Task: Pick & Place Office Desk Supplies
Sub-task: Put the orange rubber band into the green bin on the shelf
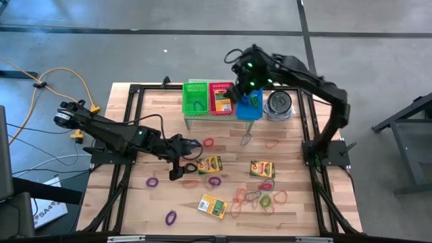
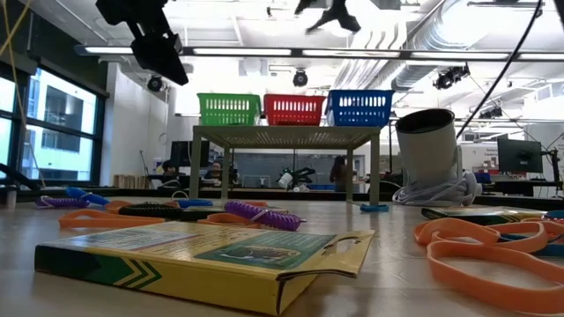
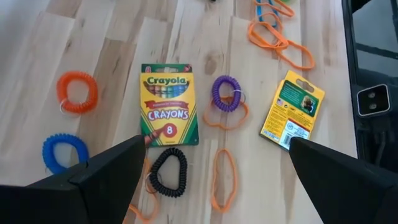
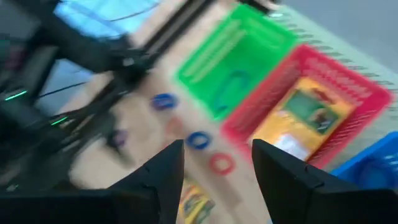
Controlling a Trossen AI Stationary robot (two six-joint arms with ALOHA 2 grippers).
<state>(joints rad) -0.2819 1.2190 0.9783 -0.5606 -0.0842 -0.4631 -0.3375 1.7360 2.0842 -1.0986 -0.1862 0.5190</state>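
The left gripper (image 3: 214, 186), jaws wide, hovers over the crayon box (image 3: 169, 104) — light, stiff cardboard, best pinched across its narrow sides. Right gripper (image 4: 217, 171): jaws parted, empty, above the red basket (image 4: 348, 74).

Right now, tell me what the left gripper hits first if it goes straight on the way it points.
Probably the purple coil band: it lies ahead of the gap between the open left gripper's fingers, with the Crayola box off to the left. Depth is uncertain; an orange band lies beside it.
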